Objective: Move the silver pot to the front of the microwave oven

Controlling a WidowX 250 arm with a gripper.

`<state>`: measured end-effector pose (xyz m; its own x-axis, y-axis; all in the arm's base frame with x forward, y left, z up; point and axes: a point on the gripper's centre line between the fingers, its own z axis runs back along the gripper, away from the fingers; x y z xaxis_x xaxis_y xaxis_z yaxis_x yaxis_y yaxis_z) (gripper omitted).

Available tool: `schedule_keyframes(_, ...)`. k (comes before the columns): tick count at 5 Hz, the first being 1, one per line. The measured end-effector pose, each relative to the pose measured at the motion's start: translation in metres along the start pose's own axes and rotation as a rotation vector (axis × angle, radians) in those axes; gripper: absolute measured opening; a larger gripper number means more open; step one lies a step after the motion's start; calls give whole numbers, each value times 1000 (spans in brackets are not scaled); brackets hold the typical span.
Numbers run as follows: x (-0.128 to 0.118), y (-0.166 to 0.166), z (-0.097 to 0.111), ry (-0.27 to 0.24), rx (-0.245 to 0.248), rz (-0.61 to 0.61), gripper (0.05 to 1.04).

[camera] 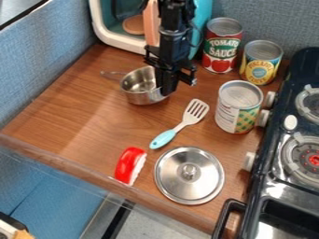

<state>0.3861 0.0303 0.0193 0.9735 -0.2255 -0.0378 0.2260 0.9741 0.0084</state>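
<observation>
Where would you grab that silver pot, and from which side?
I'd pinch the rim of the pot from straight above, gripping across its wall. It stands upright with its open top facing up, and the wall looks thin enough to pinch. The handle seems a poorer choice: it juts out to one side, so the pot would probably tip when lifted.

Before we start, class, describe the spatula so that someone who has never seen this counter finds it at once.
Find the black stove, then the wooden counter beside it. Between the silver pot and the round metal lid lies the spatula. Its slotted whitish head and light-blue handle set it apart from the all-silver lid and the short red object nearby.
</observation>
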Motion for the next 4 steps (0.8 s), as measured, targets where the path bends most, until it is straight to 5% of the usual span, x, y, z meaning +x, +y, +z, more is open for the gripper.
schedule_keyframes(4,19,13,-15,-17,-20,41,108)
